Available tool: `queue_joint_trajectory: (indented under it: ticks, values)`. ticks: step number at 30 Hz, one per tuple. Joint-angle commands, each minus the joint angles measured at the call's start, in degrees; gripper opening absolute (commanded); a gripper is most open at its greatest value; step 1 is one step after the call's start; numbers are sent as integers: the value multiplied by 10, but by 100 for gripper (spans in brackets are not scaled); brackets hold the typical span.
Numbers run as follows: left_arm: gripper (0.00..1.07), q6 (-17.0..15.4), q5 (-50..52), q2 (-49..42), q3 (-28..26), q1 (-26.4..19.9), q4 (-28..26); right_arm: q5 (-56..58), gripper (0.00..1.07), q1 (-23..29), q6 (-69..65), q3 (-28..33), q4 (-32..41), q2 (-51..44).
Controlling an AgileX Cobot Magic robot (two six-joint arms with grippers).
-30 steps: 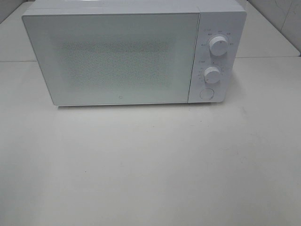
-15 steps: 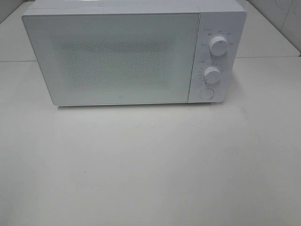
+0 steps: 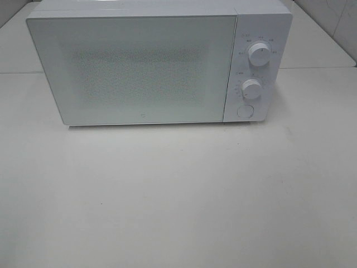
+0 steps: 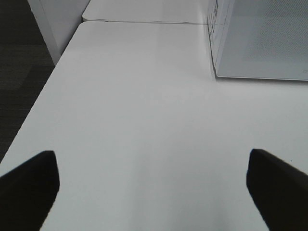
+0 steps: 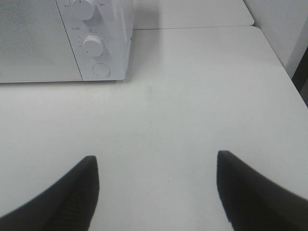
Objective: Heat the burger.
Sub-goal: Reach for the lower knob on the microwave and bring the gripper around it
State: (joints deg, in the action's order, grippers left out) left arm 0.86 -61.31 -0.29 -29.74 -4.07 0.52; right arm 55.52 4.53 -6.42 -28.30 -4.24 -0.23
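My left gripper stood wide open and empty; my right gripper was also parted, holding nothing, above the table. Farther off, across the upper frame, the microwave sat shut. The burger showed nowhere. I judged it light and squashable, best held gently, low on its sides.

This looks like a lab or test room dressed as a kitchen corner. A white microwave with two dial knobs stands on a plain white desk. A second desk butts against its back edge, and dark office carpet lies beyond the side edge.
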Motion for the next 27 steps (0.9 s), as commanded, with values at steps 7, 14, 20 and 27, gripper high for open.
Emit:
queue_joint_trajectory:
  ticks: [7, 14, 20, 27]
  values:
    - [98, 0, -1, -9, 0, -1, -1, -5, 66, -3, 6, 2, -1, -14]
    - [98, 0, -1, -9, 0, -1, -1, -5, 66, -2, 6, 2, -1, -14]
    - [98, 0, -1, -9, 0, -1, -1, -11, 72, -2, 7, -3, -2, -5]
    - [98, 0, -1, -9, 0, -1, -1, -93, 84, -2, 11, -15, -3, 38]
